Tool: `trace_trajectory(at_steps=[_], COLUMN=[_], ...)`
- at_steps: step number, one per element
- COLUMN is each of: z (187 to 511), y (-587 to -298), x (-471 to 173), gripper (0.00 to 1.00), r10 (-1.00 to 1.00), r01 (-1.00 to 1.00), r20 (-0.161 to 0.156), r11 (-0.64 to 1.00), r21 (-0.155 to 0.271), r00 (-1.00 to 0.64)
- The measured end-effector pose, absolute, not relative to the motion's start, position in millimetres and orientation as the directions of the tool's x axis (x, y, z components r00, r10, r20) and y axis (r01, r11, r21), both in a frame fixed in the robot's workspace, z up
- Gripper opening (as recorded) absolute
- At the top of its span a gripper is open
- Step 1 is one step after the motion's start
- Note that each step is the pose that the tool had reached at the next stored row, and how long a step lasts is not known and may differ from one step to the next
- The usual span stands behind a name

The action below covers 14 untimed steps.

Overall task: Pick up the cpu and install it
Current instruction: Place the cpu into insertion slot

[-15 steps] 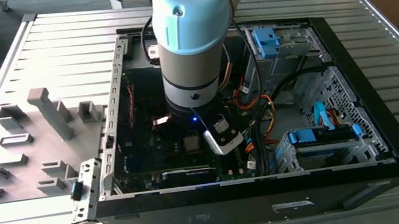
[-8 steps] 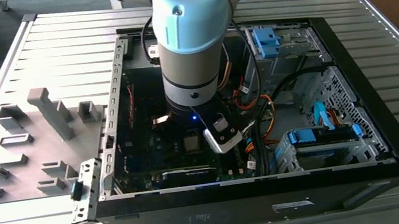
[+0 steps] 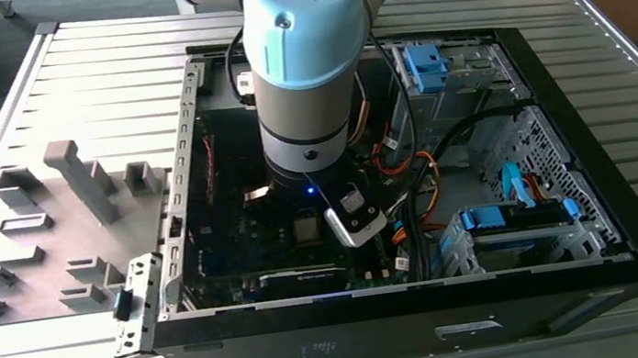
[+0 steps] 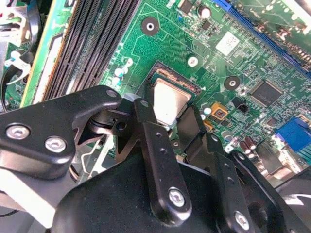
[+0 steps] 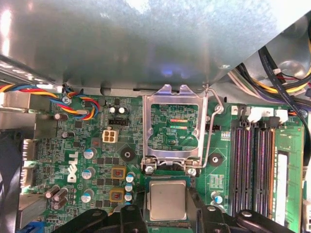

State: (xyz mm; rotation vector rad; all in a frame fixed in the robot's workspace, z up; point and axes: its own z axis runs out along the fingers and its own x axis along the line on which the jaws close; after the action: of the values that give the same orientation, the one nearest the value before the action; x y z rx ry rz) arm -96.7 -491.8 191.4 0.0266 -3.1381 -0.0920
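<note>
The cpu [image 5: 167, 201] sits in the motherboard socket [image 4: 170, 75], the claw [image 4: 167, 112] straddling it; clenched or released, I cannot tell. The retention frame [image 5: 175, 94] stands open, unlatched.

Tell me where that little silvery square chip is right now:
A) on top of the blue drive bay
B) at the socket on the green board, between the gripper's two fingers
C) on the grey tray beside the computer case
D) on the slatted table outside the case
B: in the first wrist view the cpu sits at the socket on the green motherboard, with the gripper closed on its two sides.
</note>
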Motion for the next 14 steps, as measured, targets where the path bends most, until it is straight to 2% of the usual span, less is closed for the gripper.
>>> trace_trajectory(at_steps=[3, 6, 14], z=[191.4, 191.4, 191.5], y=[-491.8, -491.8, -491.7], x=[-96.7, -96.7, -96.7], gripper=[0.46, 0.41, 0.41], r10=[-0.017, -0.017, -0.017], r01=[-0.017, -0.017, -0.017], r20=[0.002, 0.002, 0.001], r11=[0.998, 0.998, 0.998], r21=[0.058, 0.058, 0.058], r00=[-1.0, -1.0, -1.0])
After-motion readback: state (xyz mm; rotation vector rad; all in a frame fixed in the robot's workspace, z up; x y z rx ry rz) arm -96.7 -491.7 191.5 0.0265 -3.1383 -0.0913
